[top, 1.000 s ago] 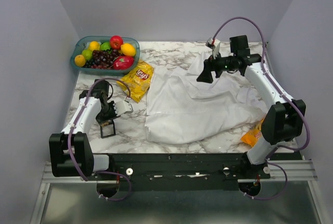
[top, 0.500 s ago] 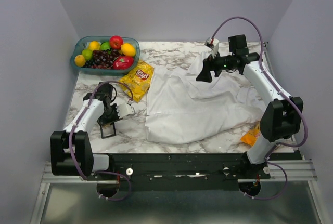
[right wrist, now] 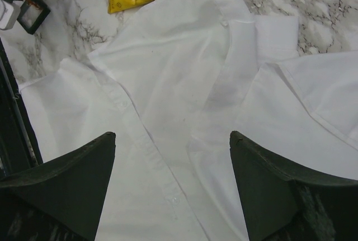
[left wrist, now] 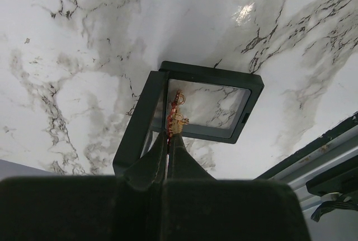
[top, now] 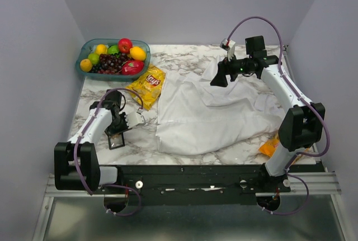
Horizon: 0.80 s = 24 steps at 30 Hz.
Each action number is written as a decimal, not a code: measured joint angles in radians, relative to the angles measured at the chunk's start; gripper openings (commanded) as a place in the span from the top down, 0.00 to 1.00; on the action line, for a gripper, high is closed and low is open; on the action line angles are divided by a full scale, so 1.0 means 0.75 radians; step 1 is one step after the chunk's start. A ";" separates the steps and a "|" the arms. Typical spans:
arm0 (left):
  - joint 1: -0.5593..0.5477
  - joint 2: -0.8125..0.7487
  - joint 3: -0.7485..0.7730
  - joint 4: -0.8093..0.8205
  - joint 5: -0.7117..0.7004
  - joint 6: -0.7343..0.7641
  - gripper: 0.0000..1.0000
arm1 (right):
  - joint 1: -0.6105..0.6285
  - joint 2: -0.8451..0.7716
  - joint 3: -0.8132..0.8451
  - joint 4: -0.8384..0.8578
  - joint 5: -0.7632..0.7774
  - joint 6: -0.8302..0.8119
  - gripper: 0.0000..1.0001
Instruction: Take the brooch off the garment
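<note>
The left gripper (left wrist: 169, 137) has its jaws pinched together on the brooch (left wrist: 177, 112), which pokes out just past their tips, over the clear pane of a small black frame (left wrist: 246, 93) on the table (left wrist: 84, 39). The right gripper (right wrist: 172, 140) hangs with jaws wide apart above the white shirt (right wrist: 168, 79).

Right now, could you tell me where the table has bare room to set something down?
Bare marble lies along the far edge between fruit bowl and garment, and up front between black case and garment. The right side is crowded: garment, orange packet.
</note>
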<state>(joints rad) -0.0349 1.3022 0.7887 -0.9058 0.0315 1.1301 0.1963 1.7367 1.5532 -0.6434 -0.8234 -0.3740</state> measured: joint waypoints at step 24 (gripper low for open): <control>-0.041 -0.119 -0.134 0.170 -0.148 -0.023 0.73 | 0.000 0.006 0.000 0.000 0.000 0.010 0.10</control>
<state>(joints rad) -0.0654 1.2133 0.6880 -0.7784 -0.0792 1.1130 0.1963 1.7412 1.5532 -0.6434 -0.8234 -0.3668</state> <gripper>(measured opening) 0.238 0.902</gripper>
